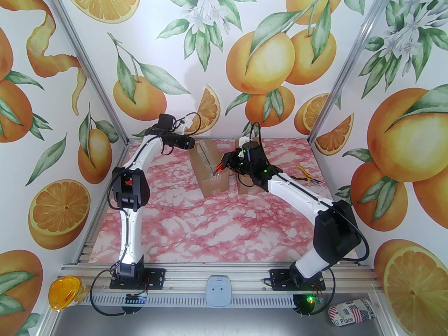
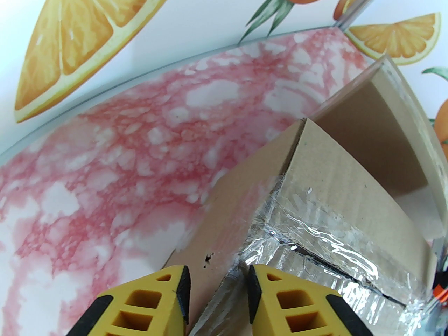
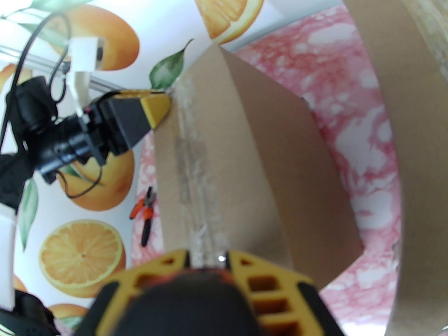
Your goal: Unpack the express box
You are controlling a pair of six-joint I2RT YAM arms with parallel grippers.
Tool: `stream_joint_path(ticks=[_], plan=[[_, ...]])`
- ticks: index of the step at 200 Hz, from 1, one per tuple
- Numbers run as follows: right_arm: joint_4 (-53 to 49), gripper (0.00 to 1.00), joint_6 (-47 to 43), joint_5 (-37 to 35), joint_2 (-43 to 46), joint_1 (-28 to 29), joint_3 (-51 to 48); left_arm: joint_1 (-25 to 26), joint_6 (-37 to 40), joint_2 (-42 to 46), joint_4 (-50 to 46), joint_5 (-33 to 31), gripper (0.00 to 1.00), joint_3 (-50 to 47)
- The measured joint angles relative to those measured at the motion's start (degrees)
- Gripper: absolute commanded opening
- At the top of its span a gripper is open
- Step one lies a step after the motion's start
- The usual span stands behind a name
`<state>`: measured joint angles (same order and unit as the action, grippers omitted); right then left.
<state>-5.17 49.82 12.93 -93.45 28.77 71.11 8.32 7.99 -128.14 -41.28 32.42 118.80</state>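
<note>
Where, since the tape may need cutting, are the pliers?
In the top view, the pliers lie on the table, on its far right side, just right of the right arm.

Brown cardbd box (image 1: 214,187), clear-taped top seam, upright, rear-centre.

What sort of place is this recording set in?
Likely a staged robot test booth, not a real workplace: orange-print wall panels in aluminium framing, a pink marble-pattern tabletop, and the left arm and right arm bolted to a slotted rail.
</note>
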Motion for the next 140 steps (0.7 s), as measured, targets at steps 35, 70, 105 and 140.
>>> stream_joint_path(ticks=[35, 70, 105, 140], plan=[[-0.2, 0.00, 0.0, 1.3, 0.0, 0.0, 0.0, -1.7, -0.5, 7.8, 5.6, -0.2, 0.34, -13.0], [-0.5, 0.00, -0.5, 2.6, -1.6, -0.3, 1.5, -4.5, -3.7, 21.1, 9.8, -4.3, 0.34, -30.9], [1.0, 0.00, -0.2, 3.7, -4.4, -0.8, 3.4, -6.6, -8.9, 32.8, 9.9, -8.9, 0.34, -43.6], [2.6, 0.00, 0.3, 3.6, -4.9, -1.1, 3.3, -6.7, -14.2, 40.7, 9.9, -11.5, 0.33, -51.4]])
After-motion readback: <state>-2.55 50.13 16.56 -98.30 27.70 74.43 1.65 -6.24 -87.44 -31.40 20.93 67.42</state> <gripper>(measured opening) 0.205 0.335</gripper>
